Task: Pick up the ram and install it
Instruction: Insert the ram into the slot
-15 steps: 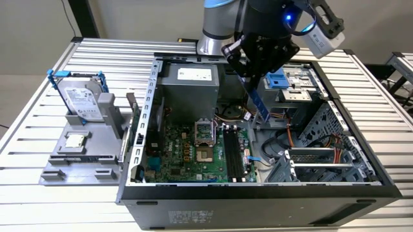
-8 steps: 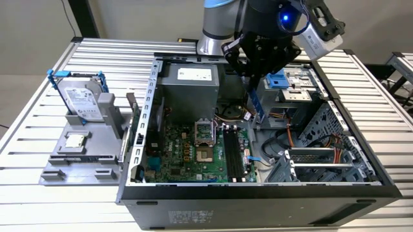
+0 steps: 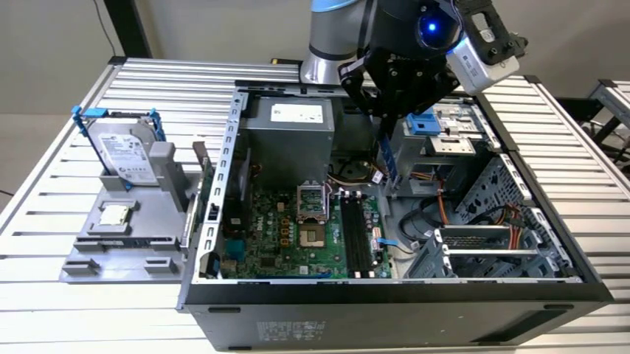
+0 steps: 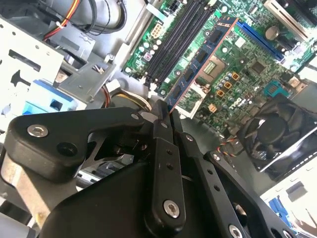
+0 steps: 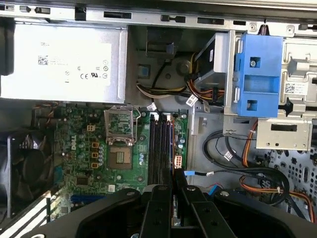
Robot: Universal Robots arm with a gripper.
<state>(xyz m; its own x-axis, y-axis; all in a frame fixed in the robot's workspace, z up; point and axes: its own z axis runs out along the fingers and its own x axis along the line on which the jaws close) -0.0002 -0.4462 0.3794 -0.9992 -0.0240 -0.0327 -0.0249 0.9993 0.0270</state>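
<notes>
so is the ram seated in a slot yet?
No, in the exterior view the pincer holds the ram clear above the slots.

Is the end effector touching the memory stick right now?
Touching. In the second wrist view the end effector is shut on one end of the memory stick, which juts out from its grip.

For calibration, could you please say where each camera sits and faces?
Exterior view: off the arm, raised, looking down into the open computer case; arm and gripper show.
First wrist view: on the wrist, facing the motherboard; gripper shows.
Second wrist view: on the wrist, sighting along the gripped ram.
All share the memory slots.
</notes>
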